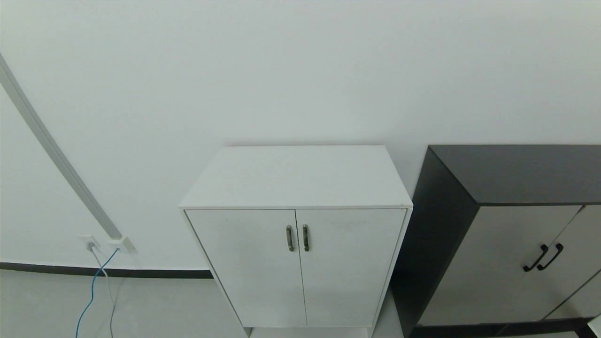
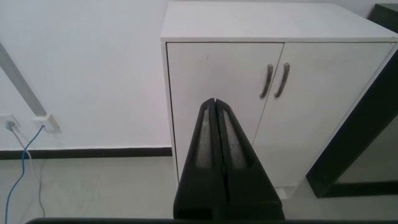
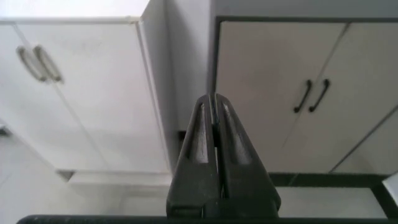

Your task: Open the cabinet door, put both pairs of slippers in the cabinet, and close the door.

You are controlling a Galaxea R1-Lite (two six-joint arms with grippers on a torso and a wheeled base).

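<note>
Smooth matt white cabinet (image 1: 296,178) with dull metal handles (image 1: 297,238).

White cabinet (image 1: 324,234) base cut by near edge; inside hidden (both doors (image 1: 253,263) shut). Dark cabinet (image 1: 497,234) cut off at right. Cables (image 1: 91,291) run off near edge.

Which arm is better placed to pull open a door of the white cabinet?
Left, probably: the left pincer faces the white cabinet doors; the right pincer faces the gap beside it.
</note>
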